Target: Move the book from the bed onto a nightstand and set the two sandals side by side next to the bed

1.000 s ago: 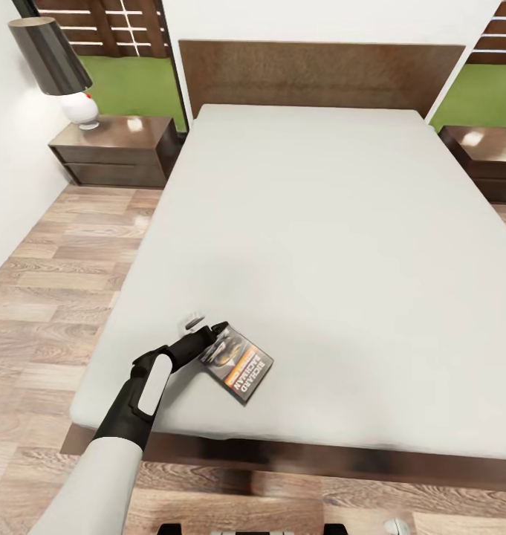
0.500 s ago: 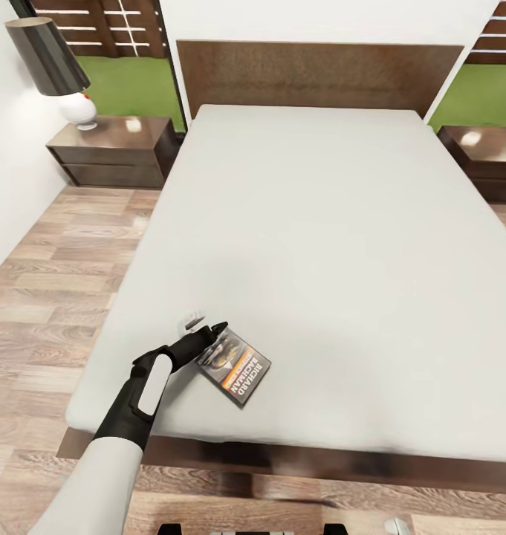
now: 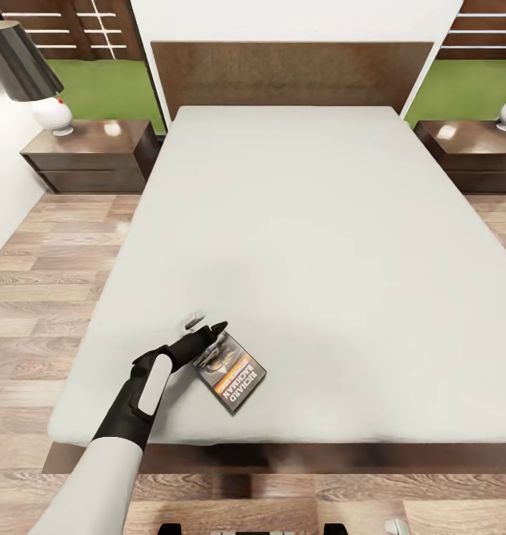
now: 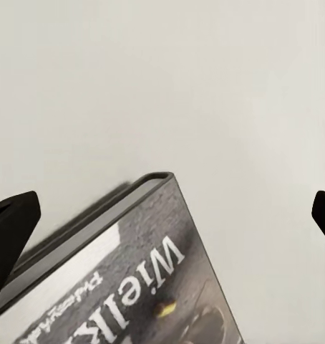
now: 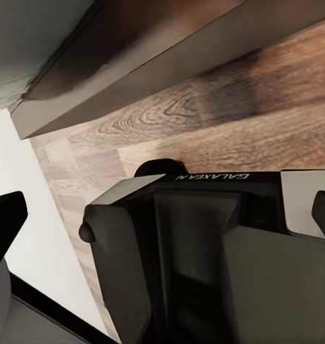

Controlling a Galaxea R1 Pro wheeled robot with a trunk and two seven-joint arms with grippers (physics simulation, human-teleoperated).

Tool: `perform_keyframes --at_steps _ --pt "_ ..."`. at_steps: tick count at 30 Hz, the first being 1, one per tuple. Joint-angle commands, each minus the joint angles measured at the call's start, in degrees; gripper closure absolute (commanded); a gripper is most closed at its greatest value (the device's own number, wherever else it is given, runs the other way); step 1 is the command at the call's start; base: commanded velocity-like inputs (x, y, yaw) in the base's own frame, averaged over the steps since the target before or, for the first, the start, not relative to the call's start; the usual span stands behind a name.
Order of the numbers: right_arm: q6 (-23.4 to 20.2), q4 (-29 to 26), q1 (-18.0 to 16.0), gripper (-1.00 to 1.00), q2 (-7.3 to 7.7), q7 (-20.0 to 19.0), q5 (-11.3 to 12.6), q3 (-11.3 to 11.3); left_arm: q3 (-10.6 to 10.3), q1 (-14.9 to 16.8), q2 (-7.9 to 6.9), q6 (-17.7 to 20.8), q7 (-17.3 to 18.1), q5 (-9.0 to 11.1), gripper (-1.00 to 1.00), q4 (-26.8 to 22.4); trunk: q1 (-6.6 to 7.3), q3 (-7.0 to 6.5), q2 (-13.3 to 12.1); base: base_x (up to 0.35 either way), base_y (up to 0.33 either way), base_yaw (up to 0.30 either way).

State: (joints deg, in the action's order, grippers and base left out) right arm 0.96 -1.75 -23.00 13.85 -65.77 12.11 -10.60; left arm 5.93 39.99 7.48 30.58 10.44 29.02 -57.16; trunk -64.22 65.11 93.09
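Here the book [image 3: 230,373] lies flat on the bed [image 3: 312,245], nr its foot-end corner on the robot's left. Left claw [image 3: 204,330] sits at the book's upper corner, fingers spread wide either side. Right claw [image 5: 162,215] open too, over wood floor [image 5: 227,115] by bed frame.

White wall [image 3: 297,18], wood-plank floor [image 3: 37,297], dark-shade lamp [image 3: 18,67] at left, windows w/ green lawn [image 3: 104,85] outside
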Motion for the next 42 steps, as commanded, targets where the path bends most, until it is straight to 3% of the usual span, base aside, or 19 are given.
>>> perform_keyframes --at_steps 1,42 --pt "0.10 0.06 -0.02 -1.00 0.01 -0.16 0.02 -0.07 0.26 0.00 0.08 0.65 0.02 -0.02 -1.00 0.03 0.00 0.04 0.01 0.000 0.000 -0.007" --pt "0.10 -0.01 -0.02 -1.00 0.03 -0.15 0.02 -0.04 0.31 -0.01 0.08 0.65 0.02 0.07 -1.00 0.03 0.00 -0.05 0.01 -0.020 0.000 -0.055"
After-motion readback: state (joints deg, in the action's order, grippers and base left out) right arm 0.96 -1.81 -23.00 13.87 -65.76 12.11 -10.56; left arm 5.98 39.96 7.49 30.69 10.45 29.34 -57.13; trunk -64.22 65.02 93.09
